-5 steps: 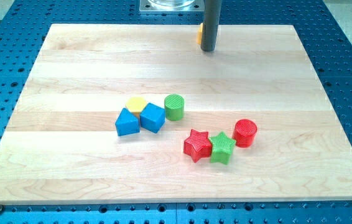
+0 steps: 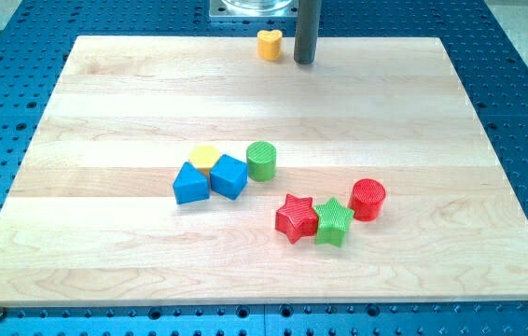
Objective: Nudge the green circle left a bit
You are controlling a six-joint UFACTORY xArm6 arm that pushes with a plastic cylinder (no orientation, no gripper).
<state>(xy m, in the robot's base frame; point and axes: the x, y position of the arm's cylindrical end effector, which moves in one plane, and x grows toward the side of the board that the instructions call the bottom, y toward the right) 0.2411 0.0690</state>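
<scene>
The green circle is a short ribbed cylinder near the board's middle. It stands just right of a blue cube. My tip is at the view's top edge of the wooden board, far above the green circle and a little to its right. It touches no block. An orange heart-shaped block sits just left of my tip, with a small gap.
A yellow block and a blue triangular block adjoin the blue cube. A red star, a green star and a red cylinder cluster at lower right. A metal base stands at the view's top.
My tip has moved slightly up and left toward the board's top edge. The orange heart, half hidden behind the rod before, now stands in full view further left.
</scene>
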